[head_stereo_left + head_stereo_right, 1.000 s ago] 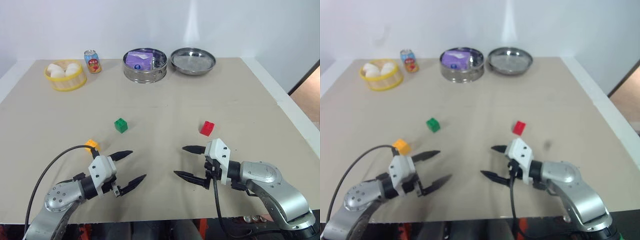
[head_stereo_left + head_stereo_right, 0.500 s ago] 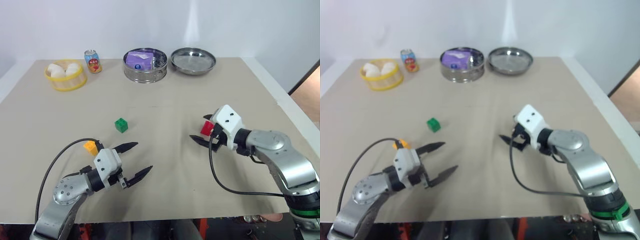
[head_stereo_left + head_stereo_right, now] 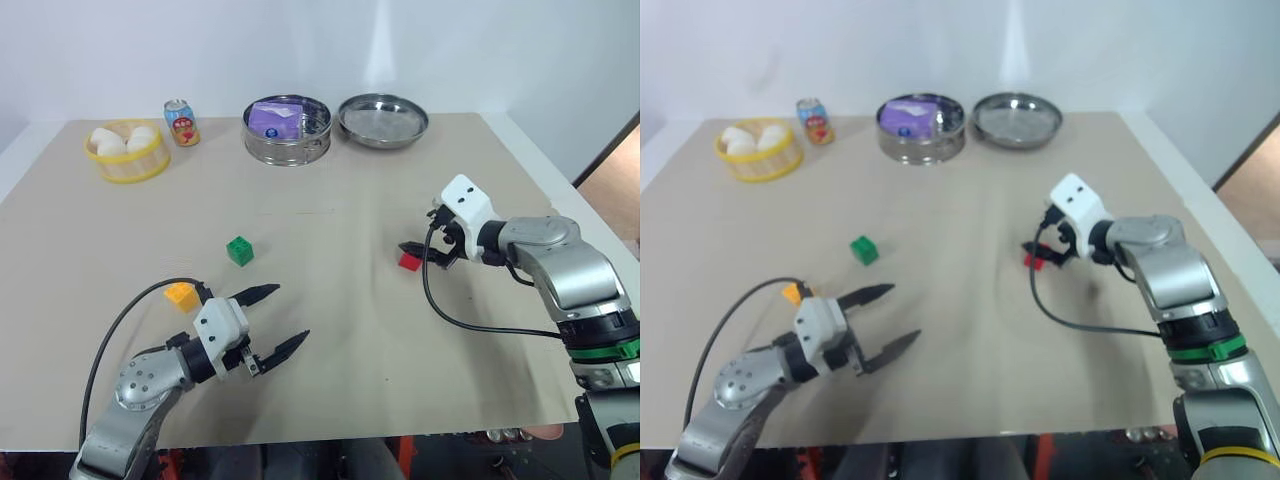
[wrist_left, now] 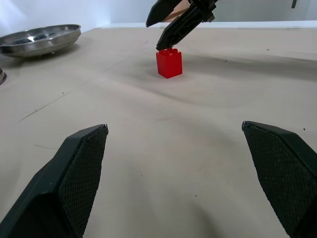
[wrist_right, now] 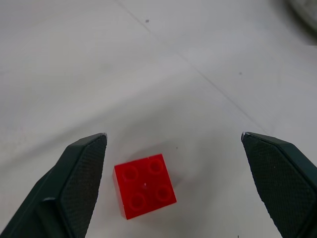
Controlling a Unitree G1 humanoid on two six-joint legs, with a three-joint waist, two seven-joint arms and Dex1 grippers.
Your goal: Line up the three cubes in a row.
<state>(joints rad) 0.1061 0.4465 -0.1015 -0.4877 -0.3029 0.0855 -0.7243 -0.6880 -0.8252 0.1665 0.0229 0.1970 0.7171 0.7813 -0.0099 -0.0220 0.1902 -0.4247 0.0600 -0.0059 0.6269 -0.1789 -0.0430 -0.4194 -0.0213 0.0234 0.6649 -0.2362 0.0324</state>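
Three cubes lie apart on the beige table: the green cube (image 3: 239,250) near the middle, the yellow-orange cube (image 3: 181,295) nearer on the left, the red cube (image 3: 409,262) on the right. My right gripper (image 3: 417,233) hangs open just above the red cube, tilted down at it; in the right wrist view the red cube (image 5: 144,185) lies between the open fingers (image 5: 81,173), untouched. My left gripper (image 3: 290,312) is open and empty, low over the table just right of the yellow-orange cube. From the left wrist view the red cube (image 4: 169,62) stands ahead.
Along the far edge stand a yellow basket (image 3: 125,163) of white buns, a small drink can (image 3: 181,122), a steel pot (image 3: 288,145) holding a purple packet, and a steel dish (image 3: 383,120). The table's right edge (image 3: 560,190) runs close behind my right arm.
My right arm has reached forward and to the right, tipping its open gripper down over the red cube. The left gripper has stayed about where it was.
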